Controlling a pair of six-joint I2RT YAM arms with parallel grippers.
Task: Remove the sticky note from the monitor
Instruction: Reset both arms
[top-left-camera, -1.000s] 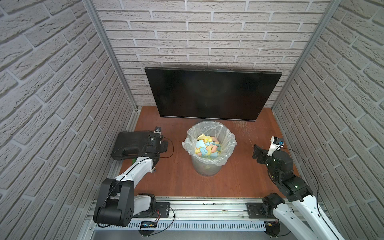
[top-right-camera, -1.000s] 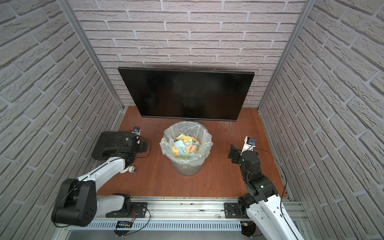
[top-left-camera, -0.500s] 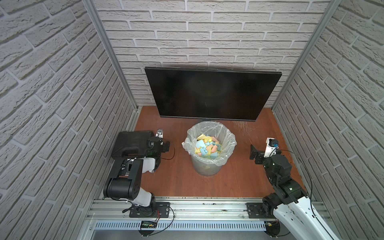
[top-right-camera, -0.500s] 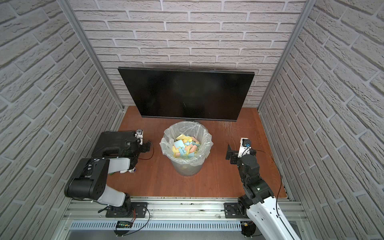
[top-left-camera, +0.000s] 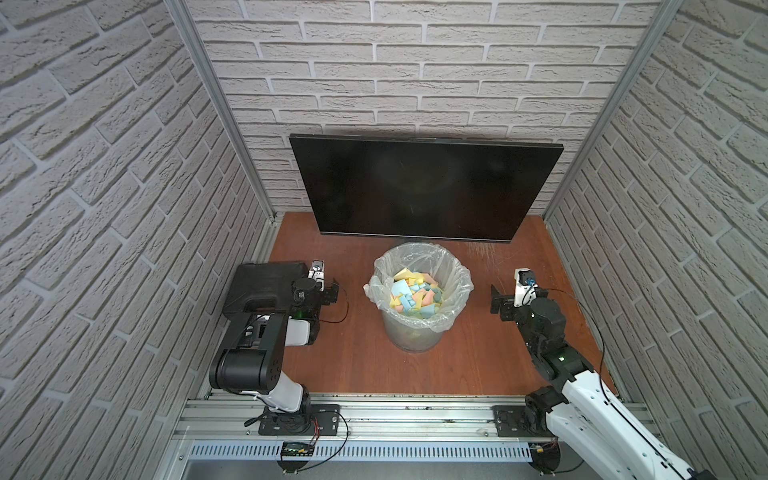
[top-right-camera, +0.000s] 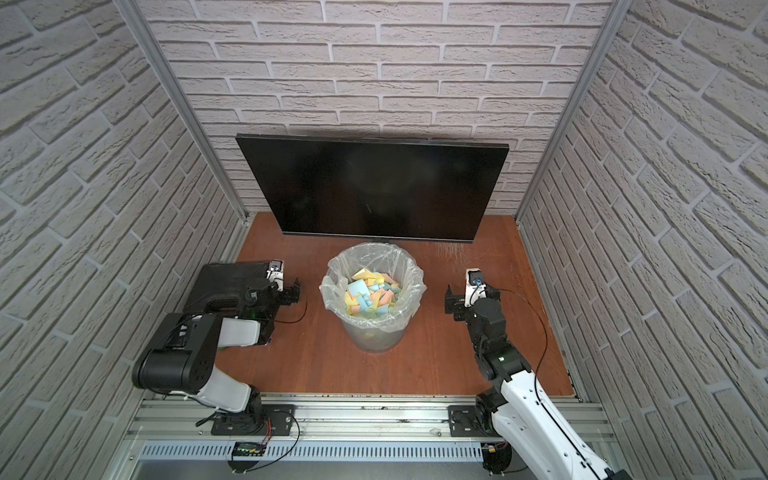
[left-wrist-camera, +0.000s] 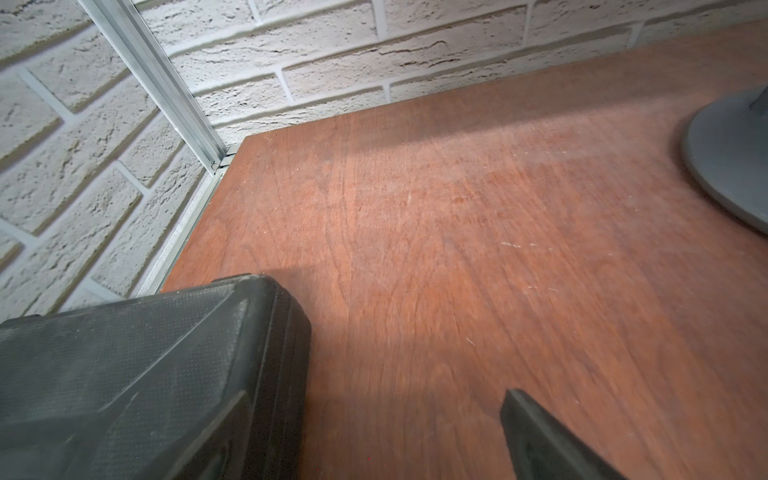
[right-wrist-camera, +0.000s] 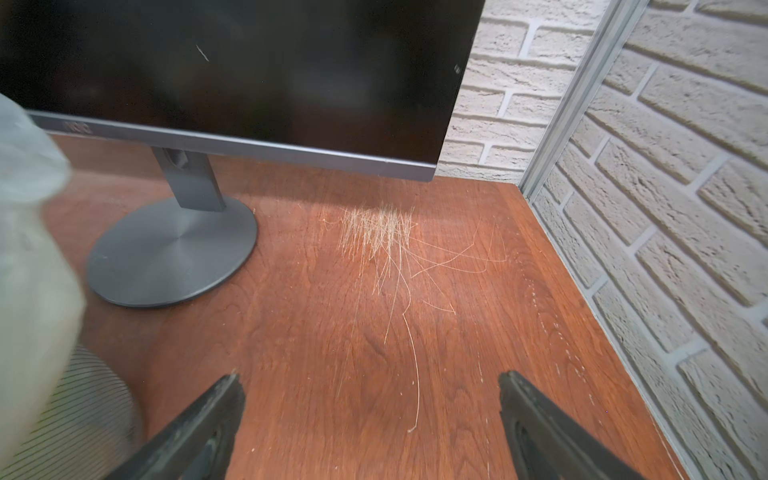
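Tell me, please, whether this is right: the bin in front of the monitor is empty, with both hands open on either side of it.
Not quite: the bin is not empty; it holds a heap of coloured notes, as both top views show. The rest holds: it stands before the monitor, left hand and right hand open either side.

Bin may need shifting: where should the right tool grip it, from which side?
Pinch the bin rim on the side facing the right tool, coming down from above, one jaw inside, one outside. The round body looks too wide for the open jaws; the upright rim is thin.
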